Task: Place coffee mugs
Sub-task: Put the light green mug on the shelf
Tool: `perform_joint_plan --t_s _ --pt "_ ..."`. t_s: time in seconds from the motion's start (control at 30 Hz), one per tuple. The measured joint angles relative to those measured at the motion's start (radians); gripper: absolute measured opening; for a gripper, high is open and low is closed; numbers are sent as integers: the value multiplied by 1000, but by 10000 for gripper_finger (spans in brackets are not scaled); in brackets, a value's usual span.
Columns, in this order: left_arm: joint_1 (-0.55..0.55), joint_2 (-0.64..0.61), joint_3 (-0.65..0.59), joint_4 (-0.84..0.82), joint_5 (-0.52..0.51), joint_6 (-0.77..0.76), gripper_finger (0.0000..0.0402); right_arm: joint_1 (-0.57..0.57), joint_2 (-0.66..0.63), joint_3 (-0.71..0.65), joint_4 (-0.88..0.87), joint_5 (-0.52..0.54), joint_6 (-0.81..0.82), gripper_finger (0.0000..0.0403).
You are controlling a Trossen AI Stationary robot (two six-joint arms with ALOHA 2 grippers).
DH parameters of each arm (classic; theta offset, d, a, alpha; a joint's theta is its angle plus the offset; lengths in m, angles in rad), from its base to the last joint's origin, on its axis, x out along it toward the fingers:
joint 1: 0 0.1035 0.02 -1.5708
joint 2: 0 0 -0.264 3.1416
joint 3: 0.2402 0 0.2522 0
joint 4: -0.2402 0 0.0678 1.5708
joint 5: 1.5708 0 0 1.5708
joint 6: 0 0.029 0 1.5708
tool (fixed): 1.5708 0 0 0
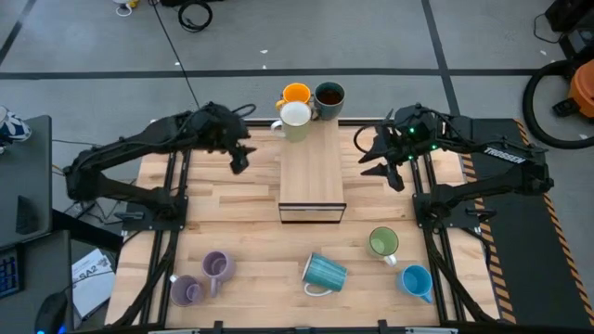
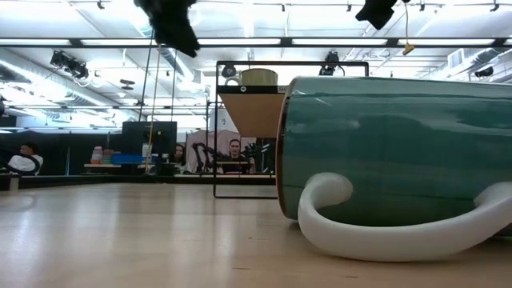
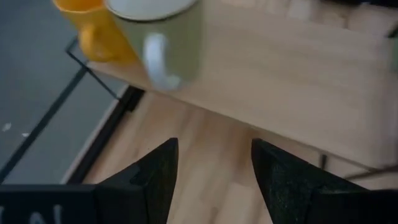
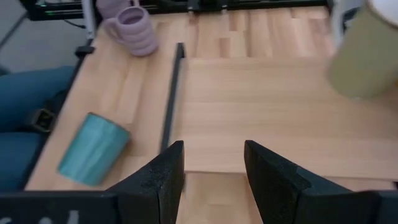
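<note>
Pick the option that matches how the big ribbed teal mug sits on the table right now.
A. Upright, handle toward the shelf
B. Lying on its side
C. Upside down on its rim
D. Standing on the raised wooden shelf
B: the ribbed teal mug lies on its side on the table, in front of the raised wooden shelf, and the low view shows its white handle resting on the wood.

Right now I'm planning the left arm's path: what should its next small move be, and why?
Probably swing the open, empty left gripper toward the two lilac mugs on its side of the table; three mugs already stand on the wooden shelf.
</note>
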Motion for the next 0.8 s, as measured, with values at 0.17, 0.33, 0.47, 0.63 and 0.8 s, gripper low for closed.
perform_joint_plan --t_s 0.17,0.33,0.47,0.63,0.8 --pt "-104 -100 -153 44 1 -76 210 85 0 0 -37 -2 64 173" --pt "-202 -175 -333 208 1 -167 210 202 0 -36 -43 3 136 173" --pt "-257 -192 -430 316 1 -206 210 289 0 -107 -44 38 189 173" --pt "-297 -192 -464 378 1 -235 210 370 0 -192 -42 59 279 173" --pt "-315 -192 -464 412 0 -242 210 435 0 -275 -42 62 367 173"
